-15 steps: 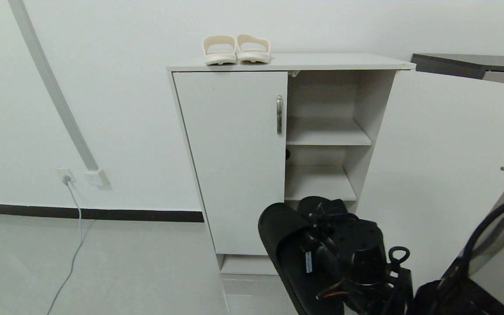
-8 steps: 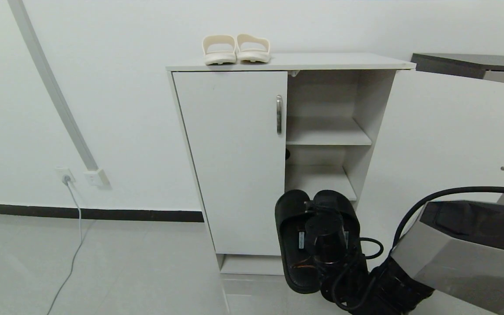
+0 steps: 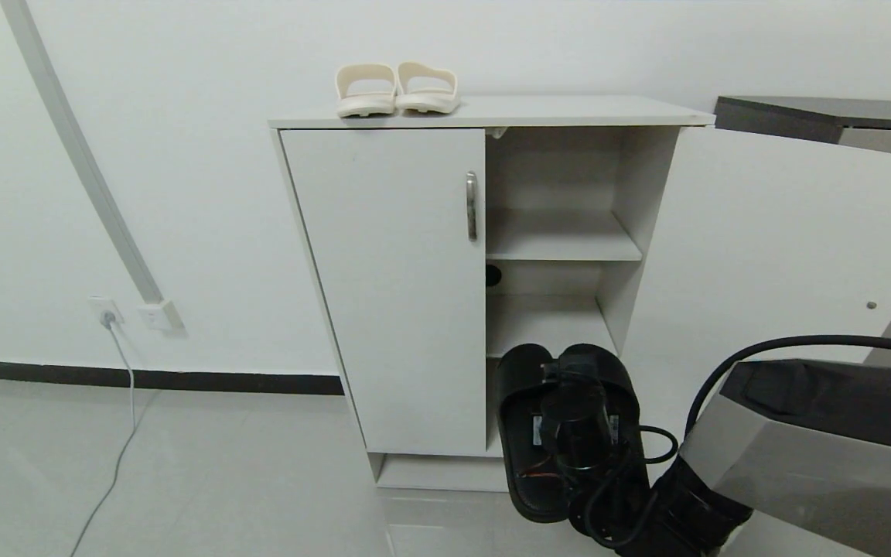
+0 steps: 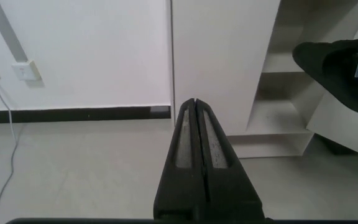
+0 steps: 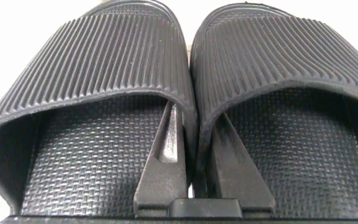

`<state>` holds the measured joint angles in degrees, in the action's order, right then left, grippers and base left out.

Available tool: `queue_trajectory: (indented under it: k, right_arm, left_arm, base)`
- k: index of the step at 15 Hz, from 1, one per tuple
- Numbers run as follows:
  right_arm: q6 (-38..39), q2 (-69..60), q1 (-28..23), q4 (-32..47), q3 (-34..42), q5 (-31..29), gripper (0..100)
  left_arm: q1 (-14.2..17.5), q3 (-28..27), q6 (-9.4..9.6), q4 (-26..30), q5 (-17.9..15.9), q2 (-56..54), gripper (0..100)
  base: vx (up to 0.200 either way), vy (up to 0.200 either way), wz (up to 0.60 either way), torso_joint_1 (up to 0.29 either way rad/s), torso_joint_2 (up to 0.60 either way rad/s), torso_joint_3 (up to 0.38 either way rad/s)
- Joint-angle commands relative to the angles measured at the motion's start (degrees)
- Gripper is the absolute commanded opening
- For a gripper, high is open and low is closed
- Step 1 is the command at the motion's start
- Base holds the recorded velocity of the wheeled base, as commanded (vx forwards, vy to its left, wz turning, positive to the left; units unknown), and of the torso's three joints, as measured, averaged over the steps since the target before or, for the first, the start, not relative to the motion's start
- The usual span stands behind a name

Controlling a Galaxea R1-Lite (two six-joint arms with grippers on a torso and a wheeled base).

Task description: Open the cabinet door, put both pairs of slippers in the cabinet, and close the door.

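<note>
As the right gripper clamped the black slippers side by side, their toes pointed lengthwise toward the open cabinet.

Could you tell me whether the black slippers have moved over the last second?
Yes. The black slippers, held in the right gripper, have swung right off the front of the closed door and now point in under the lower shelf.

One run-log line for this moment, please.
doors: right door open, left door shut | right gripper: shut on black slippers, before open side | left gripper: shut, empty | beige slippers: on cabinet top
</note>
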<state>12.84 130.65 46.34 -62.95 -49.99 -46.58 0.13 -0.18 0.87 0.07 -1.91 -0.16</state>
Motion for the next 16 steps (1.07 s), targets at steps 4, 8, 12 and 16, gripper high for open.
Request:
queue_trajectory:
  k: [4, 8, 12, 16]
  right_arm:
    - [-0.2, 2.3, 0.2, -1.3, -0.5, 0.9, 0]
    - [-2.1, 4.3, 0.2, -1.1, -4.8, 1.6, 0]
    - [-2.4, 6.0, -1.7, -1.3, -6.8, 1.6, 0]
    - [-2.0, 6.3, -3.0, -1.4, -6.7, 1.6, 0]
  left_arm:
    - [0.0, 0.0, 0.01, 0.0, 0.0, 0.2, 0]
    - [0.0, 0.0, 0.1, 0.0, 0.0, 0.2, 0]
    - [0.0, 0.0, 0.1, 0.0, 0.0, 0.2, 0]
    - [0.0, 0.0, 0.1, 0.0, 0.0, 0.2, 0]
  base:
    - [0.0, 0.0, 0.0, 0.0, 0.0, 0.0]
    - [0.0, 0.0, 0.0, 0.0, 0.0, 0.0]
    - [0.0, 0.0, 0.0, 0.0, 0.0, 0.0]
    - [0.0, 0.0, 0.0, 0.0, 0.0, 0.0]
